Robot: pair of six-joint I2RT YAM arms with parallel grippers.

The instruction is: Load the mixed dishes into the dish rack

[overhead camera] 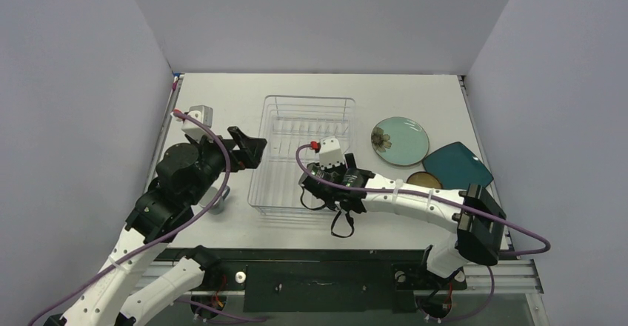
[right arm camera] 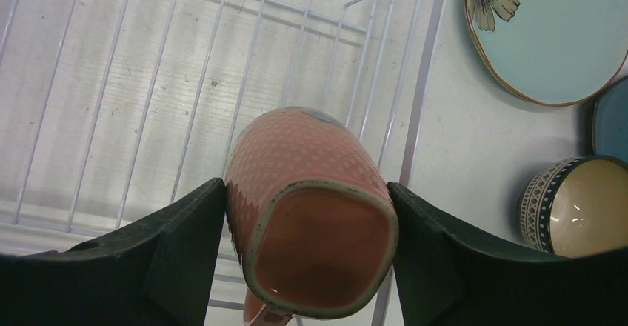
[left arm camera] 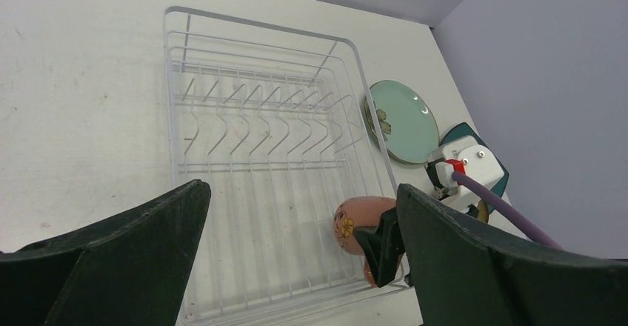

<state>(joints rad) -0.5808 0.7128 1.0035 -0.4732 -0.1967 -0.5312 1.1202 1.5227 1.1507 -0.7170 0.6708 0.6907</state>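
Observation:
My right gripper (overhead camera: 326, 185) is shut on the salmon-orange mug (right arm camera: 311, 185), its mouth facing the wrist camera. The mug is over the near right corner of the silver wire dish rack (overhead camera: 307, 100); the left wrist view shows it (left arm camera: 355, 222) low among the wires, and I cannot tell whether it touches them. My left gripper (overhead camera: 252, 148) is open and empty, above the rack's left side. The pale teal round plate (overhead camera: 400, 141), dark teal squarish plate (overhead camera: 455, 164) and brown bowl (overhead camera: 423, 180) lie on the table right of the rack. The grey-blue mug (overhead camera: 220, 201) is partly hidden under my left arm.
The rack's upright prongs (left arm camera: 259, 115) fill its far half; its near half is flat wire floor. White walls close in the table on the left, back and right. The right arm's purple cable (overhead camera: 518, 230) loops near the table's right edge.

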